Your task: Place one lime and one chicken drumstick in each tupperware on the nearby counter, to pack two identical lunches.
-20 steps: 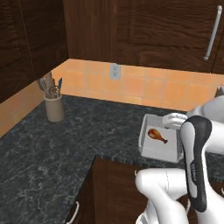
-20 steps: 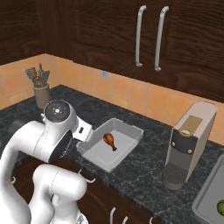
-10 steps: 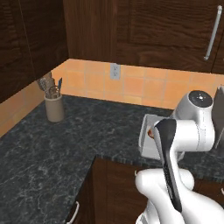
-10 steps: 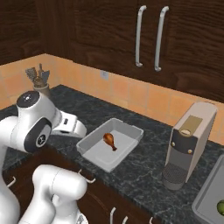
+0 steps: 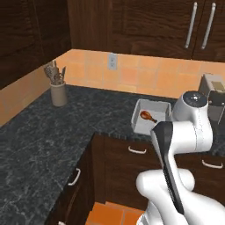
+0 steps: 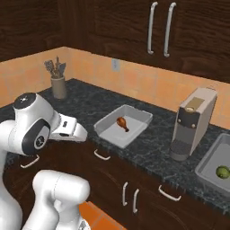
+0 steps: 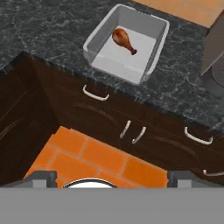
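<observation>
Careful: your fingers [image 7: 112, 175], spread wide and empty, hang off the tabletop [image 6: 152, 148]; reaching back hastily, you could knock the chicken drumstick [image 7: 124, 40] from its tupperware [image 7: 159, 41].

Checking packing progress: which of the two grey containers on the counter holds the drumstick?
The tupperware left of the coffee machine holds the chicken drumstick; the other container, right, holds a lime.
</observation>
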Tool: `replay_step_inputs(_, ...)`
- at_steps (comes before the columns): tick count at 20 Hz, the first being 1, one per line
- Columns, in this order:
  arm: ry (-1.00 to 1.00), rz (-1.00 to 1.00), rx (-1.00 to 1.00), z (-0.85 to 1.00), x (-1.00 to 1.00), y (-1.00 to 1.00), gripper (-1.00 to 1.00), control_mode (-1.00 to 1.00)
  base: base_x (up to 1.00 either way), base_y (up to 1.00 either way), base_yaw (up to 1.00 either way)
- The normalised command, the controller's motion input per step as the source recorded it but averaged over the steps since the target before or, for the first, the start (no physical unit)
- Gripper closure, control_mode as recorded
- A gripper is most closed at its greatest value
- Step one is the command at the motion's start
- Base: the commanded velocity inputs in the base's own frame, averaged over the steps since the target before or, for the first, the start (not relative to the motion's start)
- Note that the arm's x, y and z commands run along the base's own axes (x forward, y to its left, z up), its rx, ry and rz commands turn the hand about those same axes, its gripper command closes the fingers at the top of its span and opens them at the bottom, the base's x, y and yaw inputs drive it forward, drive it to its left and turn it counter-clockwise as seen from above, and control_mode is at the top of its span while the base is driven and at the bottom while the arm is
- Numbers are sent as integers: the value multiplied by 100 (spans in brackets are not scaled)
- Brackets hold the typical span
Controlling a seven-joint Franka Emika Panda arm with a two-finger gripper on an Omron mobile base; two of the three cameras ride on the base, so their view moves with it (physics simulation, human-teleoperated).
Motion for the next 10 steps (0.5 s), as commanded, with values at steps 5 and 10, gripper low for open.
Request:
replay_step_inputs(5,0,0,0,0,0,0,-100,100,-100,-92,-1)
replay_step_inputs(10,0,0,0,0,0,0,-100,100,-92,-100,-7)
